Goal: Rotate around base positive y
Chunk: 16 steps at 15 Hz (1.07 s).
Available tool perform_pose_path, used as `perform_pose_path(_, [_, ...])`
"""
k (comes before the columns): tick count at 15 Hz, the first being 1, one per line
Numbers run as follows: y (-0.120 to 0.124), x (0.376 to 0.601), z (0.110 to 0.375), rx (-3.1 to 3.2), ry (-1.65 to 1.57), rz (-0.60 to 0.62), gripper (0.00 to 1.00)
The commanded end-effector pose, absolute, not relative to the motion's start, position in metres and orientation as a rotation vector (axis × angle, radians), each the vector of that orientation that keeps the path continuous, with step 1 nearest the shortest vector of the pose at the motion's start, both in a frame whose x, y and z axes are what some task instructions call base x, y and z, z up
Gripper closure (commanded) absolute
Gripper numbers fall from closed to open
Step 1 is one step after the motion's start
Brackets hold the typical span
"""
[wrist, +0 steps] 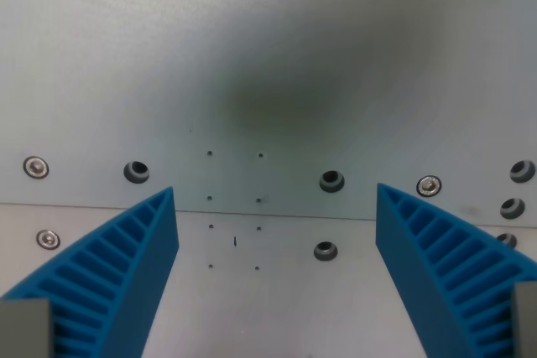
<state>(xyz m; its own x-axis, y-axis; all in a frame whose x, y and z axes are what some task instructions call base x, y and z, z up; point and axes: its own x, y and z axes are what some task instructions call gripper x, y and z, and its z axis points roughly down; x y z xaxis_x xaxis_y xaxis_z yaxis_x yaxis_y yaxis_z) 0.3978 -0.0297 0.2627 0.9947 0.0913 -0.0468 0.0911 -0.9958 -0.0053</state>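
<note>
My gripper [275,199] stands open above a pale grey metal plate [268,56]. Its two blue ribbed fingers [126,266] rise from the bottom corners of the wrist view, one at the left and one at the right, with a wide gap between them. Nothing lies between the fingers. A soft dark shadow sits on the plate above the gap. No loose object shows in this view.
A seam [268,211] runs across the plate just below the fingertips. Screws [35,167] and open bolt holes [332,180] dot the surface on both sides, with small pin holes [210,154] in the middle.
</note>
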Motion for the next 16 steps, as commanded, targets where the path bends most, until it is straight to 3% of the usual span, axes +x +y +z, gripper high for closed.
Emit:
perform_pose_path(1, [-0.0300, 0.4027, 0.2690, -3.117, -0.142, 0.294, 0.00])
perform_pose_path(16, [-0.0300, 0.4027, 0.2690, -3.072, -0.139, 0.564, 0.00])
